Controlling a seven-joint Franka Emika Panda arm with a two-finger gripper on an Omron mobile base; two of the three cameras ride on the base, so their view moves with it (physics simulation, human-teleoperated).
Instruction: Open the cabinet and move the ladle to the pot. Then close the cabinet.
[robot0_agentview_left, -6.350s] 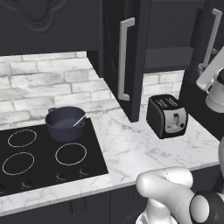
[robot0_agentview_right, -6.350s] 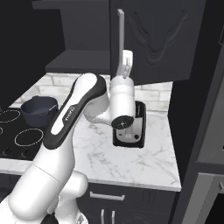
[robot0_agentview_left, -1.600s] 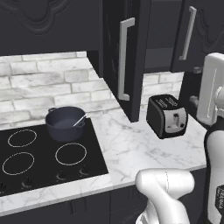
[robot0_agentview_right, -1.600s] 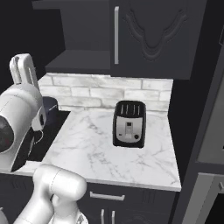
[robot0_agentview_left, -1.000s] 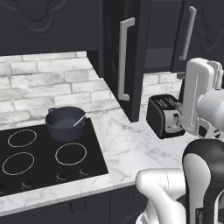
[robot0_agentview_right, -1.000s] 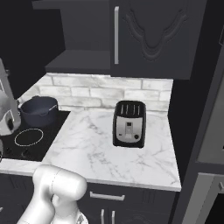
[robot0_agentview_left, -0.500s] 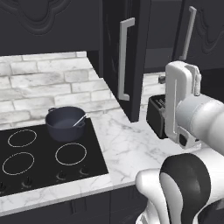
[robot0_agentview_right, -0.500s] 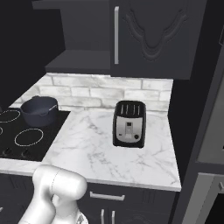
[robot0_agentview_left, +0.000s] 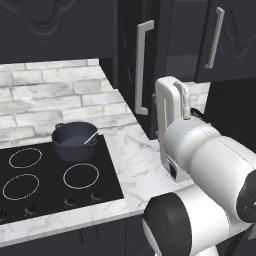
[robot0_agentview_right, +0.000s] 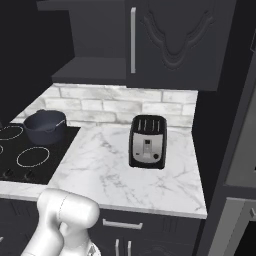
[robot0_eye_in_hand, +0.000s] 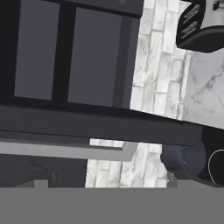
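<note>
The ladle (robot0_agentview_left: 90, 137) is lying in the pot (robot0_agentview_left: 75, 141) on the hob at the counter's left end. The arm has been swinging leftward across the toaster (robot0_agentview_right: 147, 141); claw spread, empty. The cabinet (robot0_agentview_left: 145, 65) door is standing open, awaiting closing.

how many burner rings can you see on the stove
3: back left, front left, front right. More may lie past the left edge.
</note>
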